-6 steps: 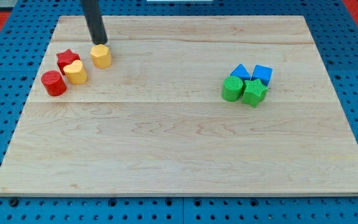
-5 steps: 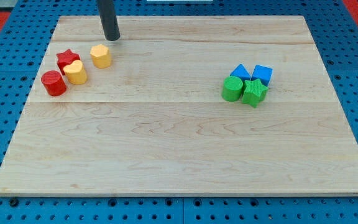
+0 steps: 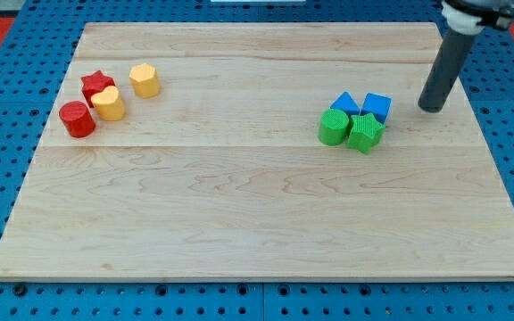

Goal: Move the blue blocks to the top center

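crossed from the view's left, from beside the yellow blocks, to the view's right in the last half second: my tip (image 3: 431, 109) now set down on the pale wooden board (image 3: 239, 223) at about 3 o'clock of the blue cluster, near it but apart, touching nothing. no pincer fitted on this rig, only a straight dark rod, so nothing opened, nothing shut, nothing held.

task items: blue plastic cube (image 3: 377, 107) and blue plastic triangular block (image 3: 345, 103), side by side at right of centre, cube toward 3 o'clock of the triangle. pressed against them from 6 o'clock: green plastic cylinder (image 3: 333, 127) and green plastic star block (image 3: 365, 132). contact between all four apparent, exact gaps not resolvable.

unaffected group far at 9 o'clock: red plastic star block (image 3: 97, 86), red plastic cylinder (image 3: 77, 119), yellow plastic heart block (image 3: 108, 104), yellow plastic hexagonal block (image 3: 145, 80).

step in hand, as judged: approach and line-up only; no blue block shifted toward top centre yet.

next move, as judged: push needed toward roughly 10 to 11 o'clock. present station at 3 o'clock suits a leftward shove, but a contact lower on the cube, nearer 4 to 5 o'clock, likely required to add upward travel. risk noted: green star sits close there, and both greens liable to be dragged along; cube and triangle may also split apart under an off-centre push.
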Robot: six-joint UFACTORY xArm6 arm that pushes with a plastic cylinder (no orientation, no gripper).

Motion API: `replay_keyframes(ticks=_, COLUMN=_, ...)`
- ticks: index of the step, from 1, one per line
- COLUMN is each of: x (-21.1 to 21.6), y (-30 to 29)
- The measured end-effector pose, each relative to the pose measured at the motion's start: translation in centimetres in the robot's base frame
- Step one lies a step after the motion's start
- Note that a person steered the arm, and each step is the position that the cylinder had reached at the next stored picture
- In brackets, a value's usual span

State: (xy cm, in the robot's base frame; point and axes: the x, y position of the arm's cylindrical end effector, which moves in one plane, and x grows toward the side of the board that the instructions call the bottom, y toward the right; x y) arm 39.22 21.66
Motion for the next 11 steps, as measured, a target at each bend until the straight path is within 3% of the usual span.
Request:
replay_keyframes(ticks=2, x=-1.4, y=-18.5)
replay_keyframes(ticks=3, x=0.9, y=-19.7)
replay_keyframes(ticks=5, x=-1.7, y=-21.7)
replay_keyframes(ticks=7, x=-4.1, y=-28.6)
replay_keyframes(ticks=8, x=-4.5, y=-27.9)
replay_keyframes(ticks=10, x=-10.4, y=-25.2)
replay_keyframes(ticks=11, x=-9.7, y=-25.1)
